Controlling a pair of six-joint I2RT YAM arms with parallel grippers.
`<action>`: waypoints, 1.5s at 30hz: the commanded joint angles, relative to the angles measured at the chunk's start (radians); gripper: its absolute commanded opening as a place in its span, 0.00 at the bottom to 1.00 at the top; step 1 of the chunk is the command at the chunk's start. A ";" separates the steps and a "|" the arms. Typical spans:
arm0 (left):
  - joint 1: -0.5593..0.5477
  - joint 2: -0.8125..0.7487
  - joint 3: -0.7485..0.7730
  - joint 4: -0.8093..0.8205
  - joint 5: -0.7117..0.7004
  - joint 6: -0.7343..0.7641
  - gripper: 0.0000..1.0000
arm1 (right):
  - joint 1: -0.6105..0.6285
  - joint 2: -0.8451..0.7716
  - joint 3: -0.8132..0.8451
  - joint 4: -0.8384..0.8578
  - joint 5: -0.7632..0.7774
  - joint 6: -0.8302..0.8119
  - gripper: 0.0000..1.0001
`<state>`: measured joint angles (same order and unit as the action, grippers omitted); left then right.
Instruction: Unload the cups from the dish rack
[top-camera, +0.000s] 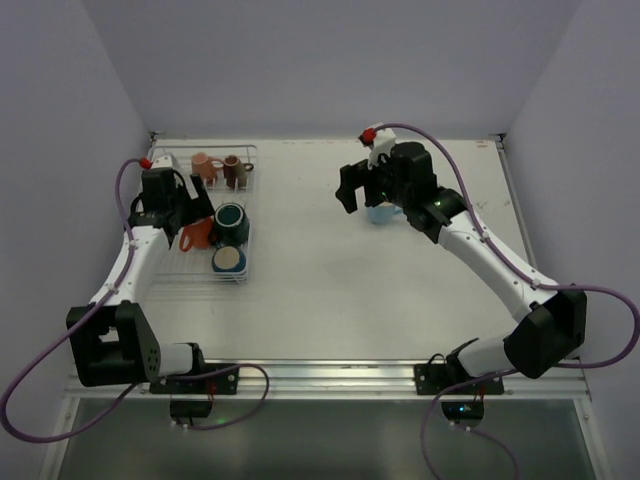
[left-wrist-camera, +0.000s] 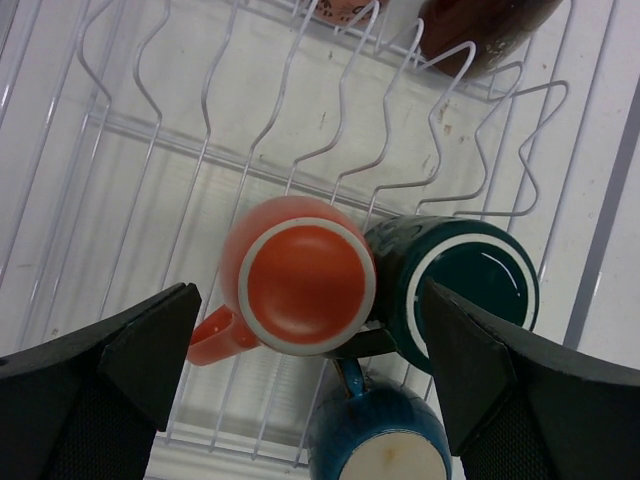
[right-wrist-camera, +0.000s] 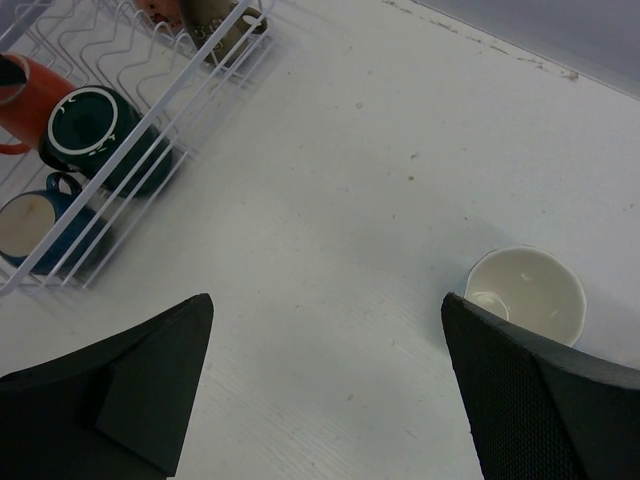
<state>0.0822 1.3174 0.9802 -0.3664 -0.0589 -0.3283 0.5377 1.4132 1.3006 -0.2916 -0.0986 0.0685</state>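
The white wire dish rack stands at the left of the table. It holds an orange cup, a dark green cup, a navy cup, a salmon pink cup and a dark brown cup. My left gripper is open above the rack; in the left wrist view its jaws stand wide on either side of the orange cup, not touching it. A light blue cup stands upright on the table. My right gripper hovers open and empty above it.
In the left wrist view the dark green cup lies against the orange one, with the navy cup just below. In the right wrist view the light blue cup sits by the right finger, and the rack is far left.
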 joint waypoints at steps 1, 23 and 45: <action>0.001 0.023 0.044 0.024 -0.033 0.028 1.00 | 0.008 -0.023 0.006 0.035 -0.019 0.013 0.99; 0.001 0.138 0.091 -0.011 -0.107 0.005 0.40 | 0.036 -0.039 0.002 0.058 -0.088 0.056 0.99; 0.001 -0.363 0.089 -0.034 0.263 -0.178 0.12 | 0.223 0.128 -0.175 0.935 -0.554 0.869 0.96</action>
<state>0.0830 1.0283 1.0283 -0.4713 0.0055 -0.4259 0.7547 1.5028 1.1267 0.3321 -0.5262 0.7673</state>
